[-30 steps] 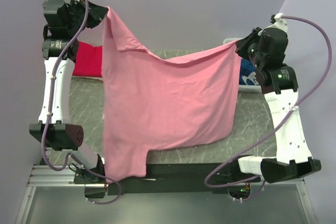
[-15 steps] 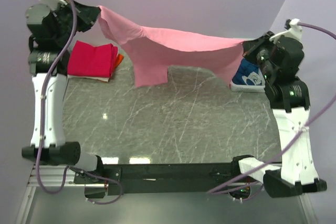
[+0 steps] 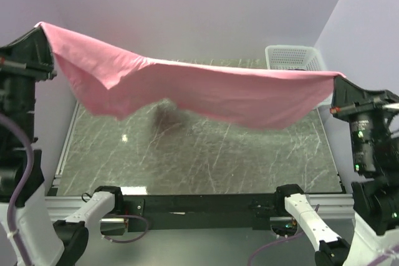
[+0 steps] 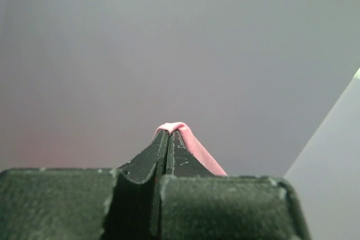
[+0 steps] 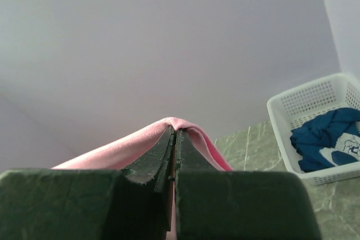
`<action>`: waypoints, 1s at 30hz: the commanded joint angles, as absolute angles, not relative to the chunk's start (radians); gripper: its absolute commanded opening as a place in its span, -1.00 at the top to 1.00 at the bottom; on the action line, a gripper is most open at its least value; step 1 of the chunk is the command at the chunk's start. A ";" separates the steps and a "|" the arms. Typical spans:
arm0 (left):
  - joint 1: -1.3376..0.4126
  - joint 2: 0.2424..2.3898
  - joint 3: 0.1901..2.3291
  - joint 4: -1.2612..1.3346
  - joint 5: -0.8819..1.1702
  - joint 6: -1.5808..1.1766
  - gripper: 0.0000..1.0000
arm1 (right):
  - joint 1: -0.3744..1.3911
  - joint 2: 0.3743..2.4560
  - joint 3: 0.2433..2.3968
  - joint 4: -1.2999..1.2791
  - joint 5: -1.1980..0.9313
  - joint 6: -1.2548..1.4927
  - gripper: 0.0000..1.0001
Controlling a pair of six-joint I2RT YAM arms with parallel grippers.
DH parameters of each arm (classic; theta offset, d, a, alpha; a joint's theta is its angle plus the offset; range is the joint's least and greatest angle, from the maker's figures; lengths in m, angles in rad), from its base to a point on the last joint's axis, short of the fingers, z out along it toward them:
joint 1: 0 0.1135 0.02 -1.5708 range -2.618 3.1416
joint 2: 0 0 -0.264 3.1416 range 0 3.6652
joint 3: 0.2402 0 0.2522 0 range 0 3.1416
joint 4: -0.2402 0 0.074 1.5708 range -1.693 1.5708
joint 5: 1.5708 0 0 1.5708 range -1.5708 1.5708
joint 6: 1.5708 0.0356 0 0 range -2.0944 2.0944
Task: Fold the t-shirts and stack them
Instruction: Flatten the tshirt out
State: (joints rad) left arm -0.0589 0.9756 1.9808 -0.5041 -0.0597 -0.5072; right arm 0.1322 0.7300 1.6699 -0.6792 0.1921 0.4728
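Top external: pink t-shirt (image 3: 206, 95) aloft, seemingly sagging; left claw (image 4: 167, 134), right claw (image 5: 174, 131) clamp corners.

Pink t-shirt (image 3: 206, 91) stretched aloft, sagging

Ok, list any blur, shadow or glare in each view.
Top external: the pink t-shirt has a motion-blurred lower edge, a soft shadow under it on the table, two glare spots. Left wrist: left tool soft near the lens, tips sharp. Right wrist: basket fairly sharp.
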 commanded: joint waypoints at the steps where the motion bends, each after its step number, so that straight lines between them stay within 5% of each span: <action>1: -0.067 0.959 1.979 -0.463 -0.150 -0.425 0.99 | 0.130 0.709 1.695 -0.709 0.271 0.448 1.00; 15: -0.069 1.179 1.824 -0.295 0.254 -0.554 0.99 | 0.127 0.744 1.484 -0.663 0.360 0.503 1.00; 23: -0.069 1.757 1.943 -0.359 0.408 -0.549 0.99 | 0.120 0.988 1.198 -0.411 0.405 0.477 1.00; 25: -0.069 1.947 2.059 -0.423 0.437 -0.561 0.68 | 0.112 1.107 1.184 -0.367 0.384 0.479 1.00; 26: -0.074 1.998 2.091 -0.437 0.419 -0.572 0.26 | 0.097 1.196 1.186 -0.356 0.362 0.473 0.92; 30: -0.078 2.132 2.206 -0.495 0.408 -0.572 -0.53 | 0.084 1.404 1.319 -0.428 0.244 0.463 0.07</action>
